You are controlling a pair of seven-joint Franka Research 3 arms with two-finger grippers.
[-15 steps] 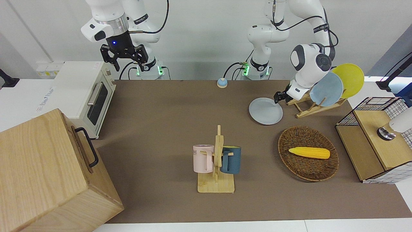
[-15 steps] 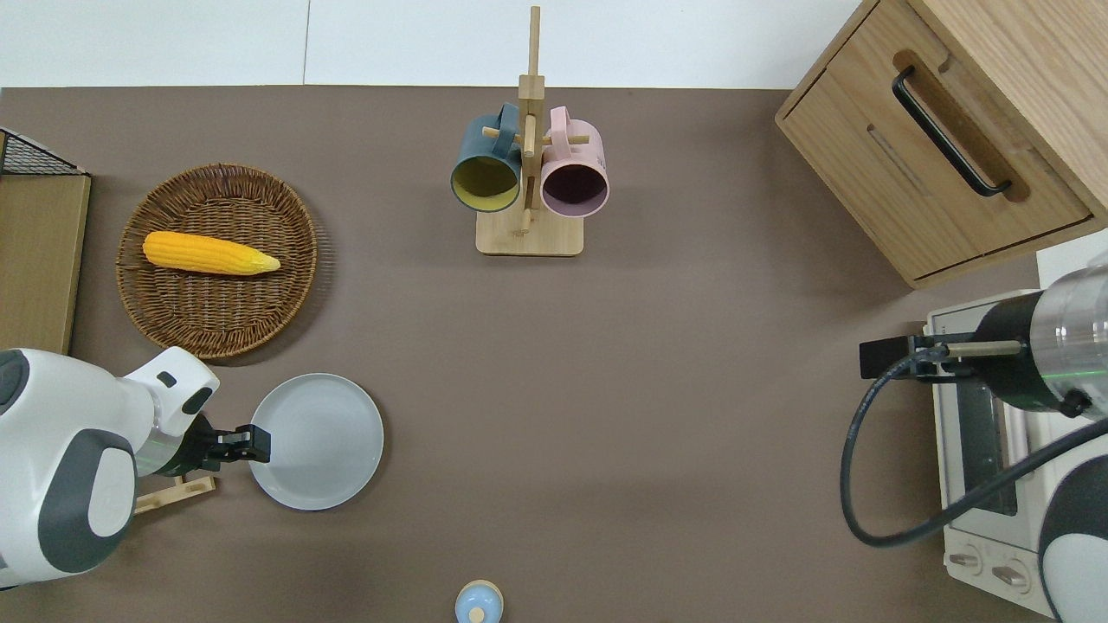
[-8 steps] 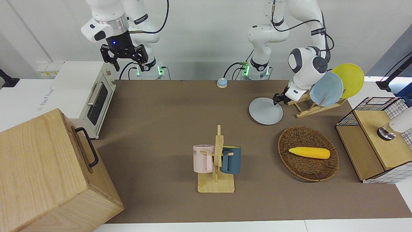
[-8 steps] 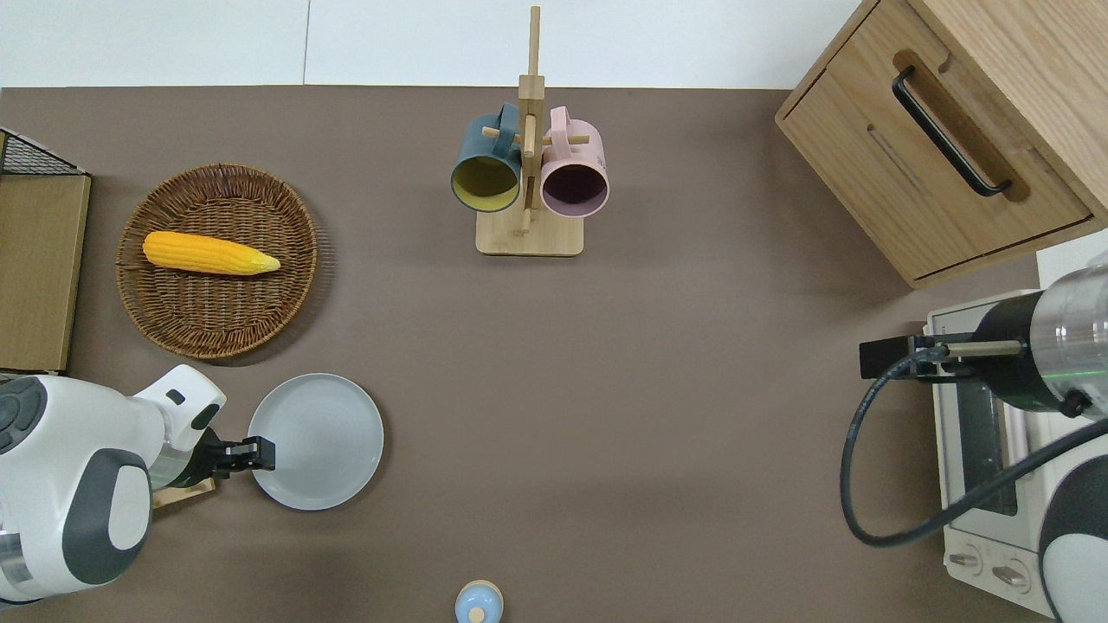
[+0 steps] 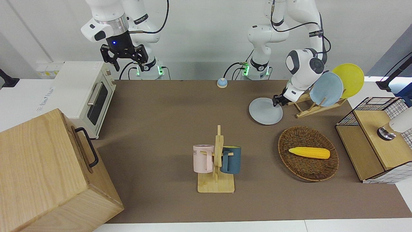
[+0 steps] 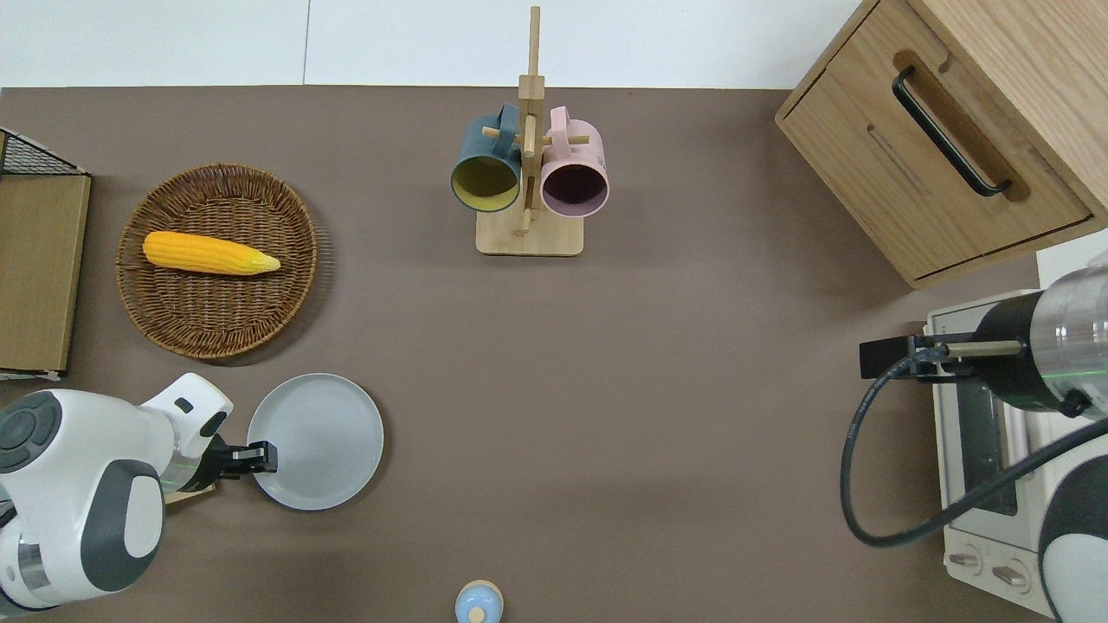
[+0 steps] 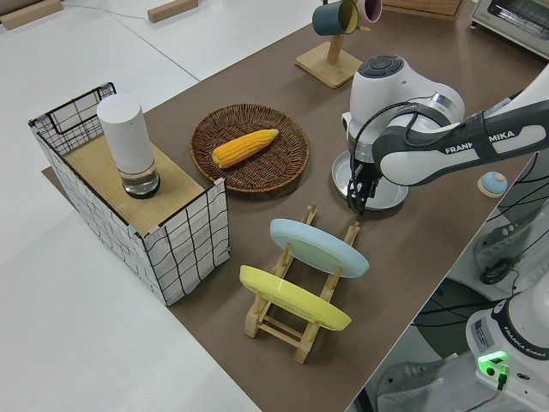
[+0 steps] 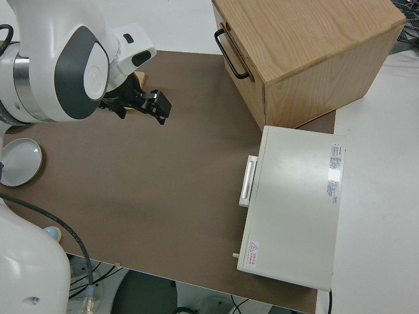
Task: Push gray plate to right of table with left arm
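Clock dirs = overhead view, 12 pointing away from the robots

Starting at the left arm's end: left gripper (image 6: 260, 456) sits low at the 8-9 o'clock rim of the gray plate (image 6: 320, 437), looks like it's touching or a hair over the rim. Can't tell if the claw is apart or together, tbh. The plate lies flat on the table (image 6: 692, 389), at roughly 8 o'clock of the mat, just beside the plate rack (image 5: 309, 108) holding the blue plate (image 5: 325, 89) and yellow plate (image 5: 349, 79).

What could go wrong imo:
- contact is a bit off the plate's center line, so a straight shove toward 3 o'clock prob spins it or curves it toward 1-2 o'clock instead of sliding clean
- rim is low, so if the tip rides too high it skips over and drags across the inside w/o moving anything
- wicker basket (image 6: 216, 329) w/ the corn (image 6: 208, 253) is near, at 11 o'clock of the plate; a wide elbow swing might clip it or the rack
- small blue bell (image 6: 478, 603) at 4-5 o'clock of the plate and the mug rack (image 6: 528, 234) at 1 o'clock flank the lane; drift either way = bump
- at the right arm's end, the toaster oven (image 6: 978, 450) and wooden cabinet (image 6: 943, 147) wait, so overshoot means a knock, and the arm may run out of reach first

Right arm is parked, right gripper (image 5: 124, 59) w/ claw spread apart
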